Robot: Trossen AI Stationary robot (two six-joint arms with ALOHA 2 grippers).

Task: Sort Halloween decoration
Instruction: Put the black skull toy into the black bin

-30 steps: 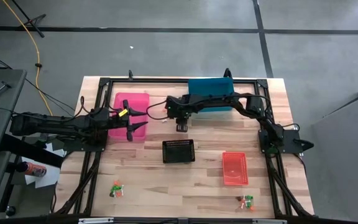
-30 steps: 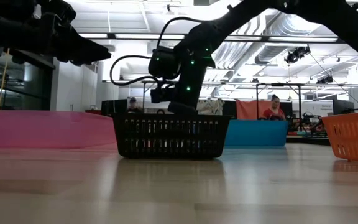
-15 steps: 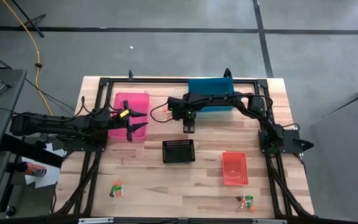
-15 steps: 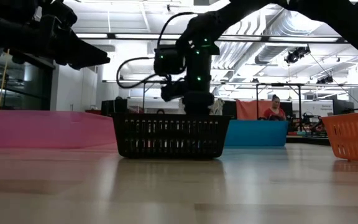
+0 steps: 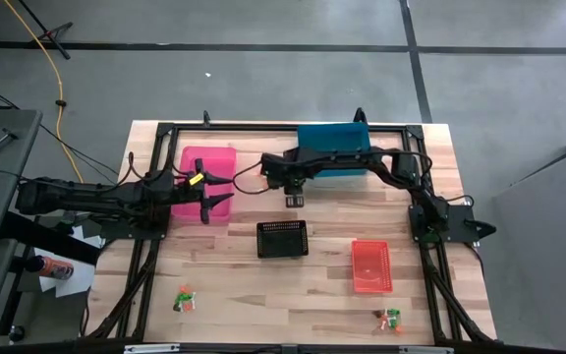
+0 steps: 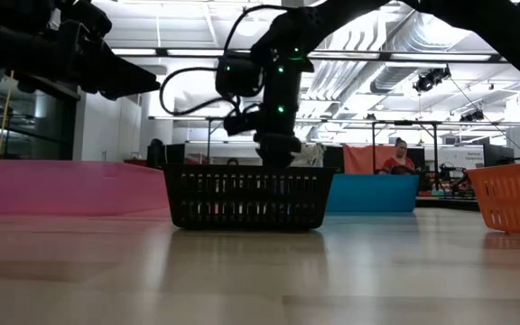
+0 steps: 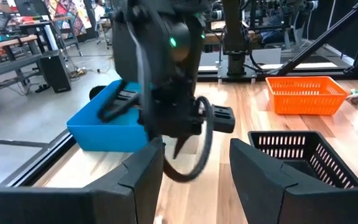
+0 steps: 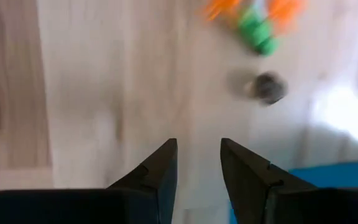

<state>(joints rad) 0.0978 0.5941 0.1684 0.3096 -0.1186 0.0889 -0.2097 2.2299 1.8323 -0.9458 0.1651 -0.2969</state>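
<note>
Two small clusters of Halloween decoration [image 5: 186, 299] seen from above, lying at the table's near edge, one toward the left [image 5: 186, 299] and one toward the right [image 5: 391, 319], both well apart from either arm. Right gripper [image 5: 293, 201] out over bare wood between the blue bin [image 5: 327, 138] and the black basket [image 5: 282, 225]; left gripper [image 5: 216, 193] waiting at the right edge of the pink bin [image 5: 199, 162]; orange basket [image 5: 371, 243] off to the right. At table height, right gripper [image 6: 275, 161] hanging just above and behind the black basket [image 6: 246, 194], clear of the table, with the left gripper [image 6: 134, 81] high at the side. Past the left wrist, left gripper [image 7: 197, 149] partly open with nothing between its fingers. Past the right wrist, right gripper [image 8: 197, 149] partly open, gripping nothing and touching nothing. Directly ahead of it and a little to one side, a further bunch of orange and green trinkets [image 8: 253, 22] on the wood, beside a dark round piece [image 8: 269, 87] and near a corner of the blue bin [image 8: 328, 186]. Too blurred to give any long axis. Judged nearest to the right arm, so a forward reach and descent looks needed before closing.
</note>
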